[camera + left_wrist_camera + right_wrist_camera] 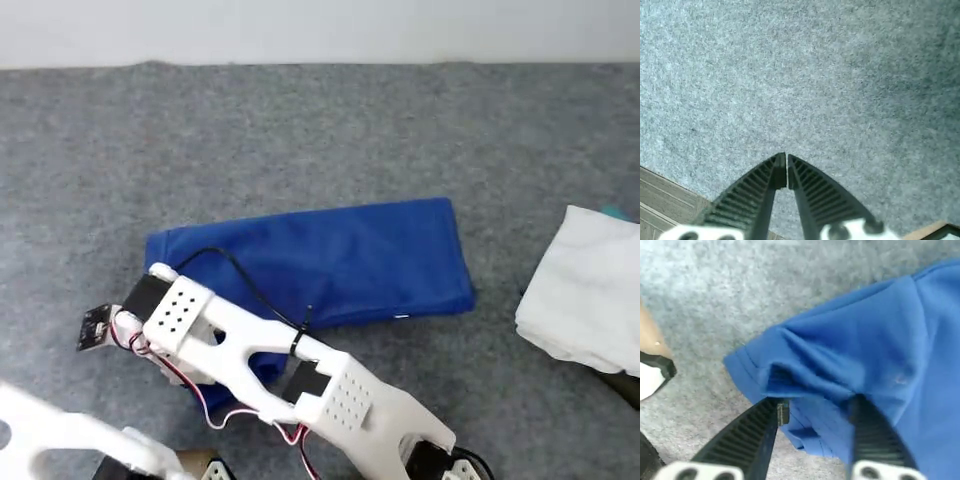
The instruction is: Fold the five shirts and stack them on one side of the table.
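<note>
Between open right fingers (755, 435) lies the blue shirt's (865, 345) corner; left fingers (760, 192) closed.

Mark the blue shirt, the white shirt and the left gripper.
blue shirt (340, 255): high view, middle of the folded cloth.
white shirt (590, 285): high view, its top layer.
left gripper (787, 162): left wrist view, between its shut fingertips.

Tabletop (300, 130): grey felt-like covering, matt, rough. Blue shirt (340, 260): smooth matt cloth. Arm (350, 400): white plastic. Jaws: black ribbed plastic.
</note>
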`<move>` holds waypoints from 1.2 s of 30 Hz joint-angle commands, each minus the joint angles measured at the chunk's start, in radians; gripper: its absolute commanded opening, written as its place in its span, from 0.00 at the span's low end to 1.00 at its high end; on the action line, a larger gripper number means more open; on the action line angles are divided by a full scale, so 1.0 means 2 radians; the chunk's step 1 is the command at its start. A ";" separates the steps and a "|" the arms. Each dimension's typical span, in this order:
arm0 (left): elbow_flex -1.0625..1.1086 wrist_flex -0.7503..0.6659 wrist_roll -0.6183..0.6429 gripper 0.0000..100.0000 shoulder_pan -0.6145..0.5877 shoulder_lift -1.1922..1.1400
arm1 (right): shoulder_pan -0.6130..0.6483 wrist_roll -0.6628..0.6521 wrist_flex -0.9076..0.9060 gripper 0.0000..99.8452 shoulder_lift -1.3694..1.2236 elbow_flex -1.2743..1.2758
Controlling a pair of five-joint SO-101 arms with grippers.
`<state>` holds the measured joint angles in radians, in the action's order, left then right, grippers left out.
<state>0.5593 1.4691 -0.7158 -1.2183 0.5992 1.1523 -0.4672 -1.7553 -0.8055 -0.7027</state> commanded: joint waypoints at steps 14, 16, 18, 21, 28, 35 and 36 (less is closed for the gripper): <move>-0.001 -0.011 -0.015 0.02 0.002 0.016 | -0.086 -0.008 -0.016 0.01 0.007 -0.126; -0.001 -0.011 -0.015 0.02 0.002 0.016 | -0.092 -0.021 -0.016 0.01 0.007 -0.135; -0.001 -0.012 -0.015 0.02 0.002 0.016 | -0.099 -0.025 -0.014 0.01 0.006 -0.153; -0.001 -0.012 -0.015 0.02 0.002 0.016 | -0.112 -0.025 -0.010 0.01 0.001 -0.184; -0.001 -0.012 -0.018 0.02 0.002 0.016 | -0.132 -0.025 0.020 0.03 -0.033 -0.189; 0.000 -0.012 -0.018 0.02 0.002 0.016 | -0.145 -0.011 0.032 0.25 -0.056 -0.191; 0.000 -0.012 -0.018 0.02 0.002 0.016 | -0.147 -0.003 0.033 0.25 -0.055 -0.198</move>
<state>0.5654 1.4691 -0.7434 -1.2183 0.5992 0.8915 -0.5025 -1.7047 -0.9344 -1.0357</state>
